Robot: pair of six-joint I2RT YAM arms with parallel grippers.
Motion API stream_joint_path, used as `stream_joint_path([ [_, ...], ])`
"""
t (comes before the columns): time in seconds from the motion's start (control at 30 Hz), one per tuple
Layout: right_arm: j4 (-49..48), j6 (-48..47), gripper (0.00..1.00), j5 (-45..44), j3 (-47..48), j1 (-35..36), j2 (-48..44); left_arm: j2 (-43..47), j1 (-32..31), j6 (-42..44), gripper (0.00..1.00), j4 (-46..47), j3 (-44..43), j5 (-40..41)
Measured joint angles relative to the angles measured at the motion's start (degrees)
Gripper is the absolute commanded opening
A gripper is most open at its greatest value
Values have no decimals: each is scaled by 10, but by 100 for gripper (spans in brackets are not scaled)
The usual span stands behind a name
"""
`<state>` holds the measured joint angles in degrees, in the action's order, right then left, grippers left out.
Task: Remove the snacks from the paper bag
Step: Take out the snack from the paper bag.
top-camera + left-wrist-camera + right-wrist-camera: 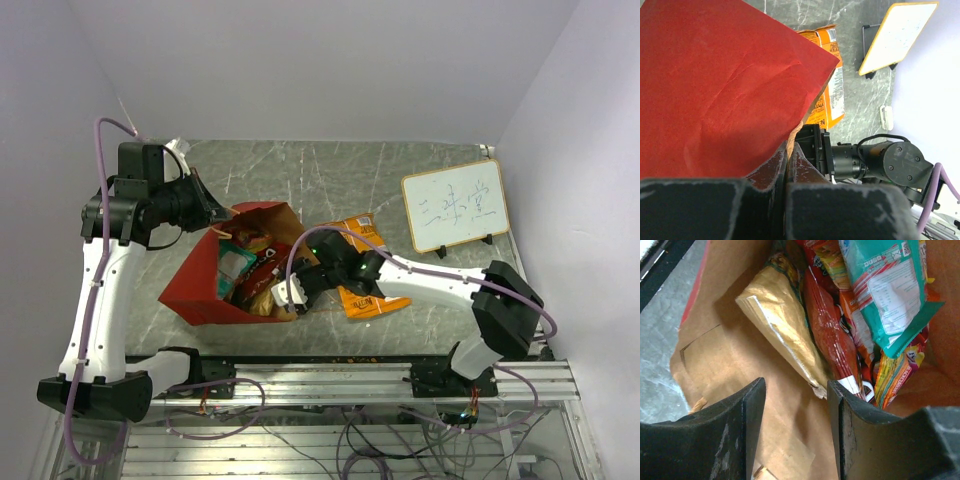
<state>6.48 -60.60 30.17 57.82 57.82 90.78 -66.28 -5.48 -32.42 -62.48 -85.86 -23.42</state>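
Left gripper: jaws closed, pinching the upper rim of the paper bag. That corner is held up off the table. The bag lies on its side at centre-left, red outside, kraft inside, mouth facing right.

Snacks are mostly inside the bag, piled near the mouth: gold packet, red packet just beside it, teal packet on top.

Right gripper: at the bag mouth, jaws apart, nothing clamped. The gold packet's lower corner sits near the gap, close to one finger. Can't tell if it's touching.

One orange packet is flat on the table just right of the bag, partly under the right arm.

Whiteboard stands propped at the far right, well apart from the bag.
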Motion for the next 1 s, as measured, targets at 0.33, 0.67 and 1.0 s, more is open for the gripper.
stream_joint_path([
  [0.33,-5,-16,40,7,20,0,34,2,0,-6,7,0,1,-2],
  [0.67,6,-34,20,14,23,9,55,4,0,-9,7,0,2,-2],
  [1.0,-31,-22,13,-4,14,27,66,18,0,-22,7,2,13,-3],
])
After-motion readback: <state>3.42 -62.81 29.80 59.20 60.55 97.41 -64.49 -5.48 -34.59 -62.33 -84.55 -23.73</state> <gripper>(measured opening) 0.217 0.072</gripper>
